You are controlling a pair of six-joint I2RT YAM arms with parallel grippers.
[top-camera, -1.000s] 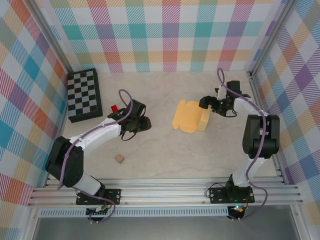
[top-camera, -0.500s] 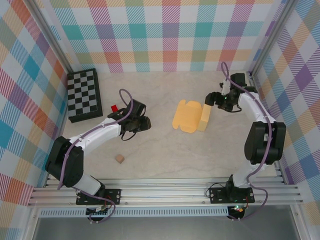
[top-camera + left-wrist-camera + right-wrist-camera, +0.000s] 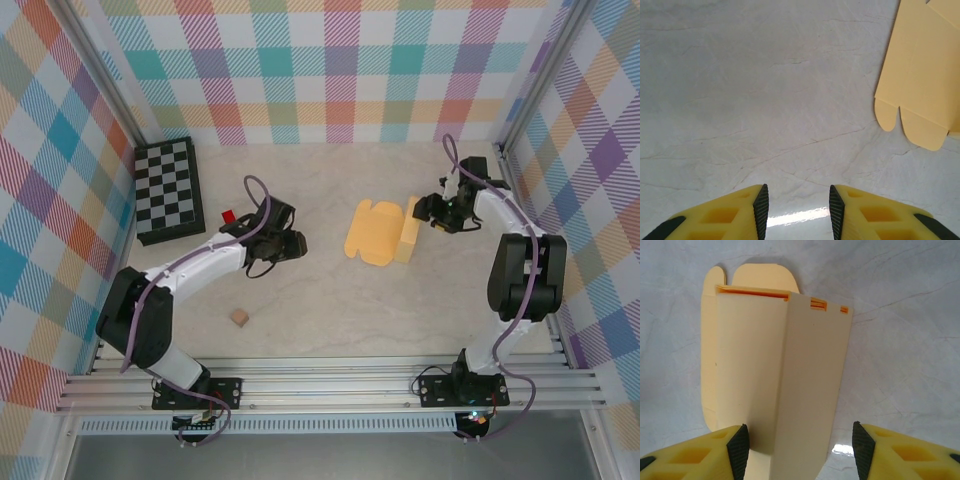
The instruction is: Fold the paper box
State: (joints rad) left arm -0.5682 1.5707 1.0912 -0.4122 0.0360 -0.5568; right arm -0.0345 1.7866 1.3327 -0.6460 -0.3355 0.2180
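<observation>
The paper box (image 3: 375, 232) lies near the middle of the table as a yellow-orange card, with its right panel (image 3: 408, 236) folded up. In the right wrist view that raised panel of the paper box (image 3: 790, 380) stands between my jaws, and bare table shows between it and the right pad (image 3: 862, 449). My right gripper (image 3: 424, 210) (image 3: 800, 450) is open around that panel, at the card's right edge. To the left of the card, my left gripper (image 3: 291, 243) (image 3: 799, 212) hangs partly open over bare table with nothing between its fingers. The card's notched flaps (image 3: 917, 85) show at that view's upper right.
A folded chessboard (image 3: 168, 190) lies at the back left, with a small red block (image 3: 228, 216) beside it near the left arm. A small tan cube (image 3: 239, 317) sits toward the front left. Checkered walls close in three sides, and an aluminium rail (image 3: 330, 385) runs along the front.
My right gripper shifted a little right and nearer along the box's right edge while its jaws narrowed around the raised panel. The left arm has barely moved.
</observation>
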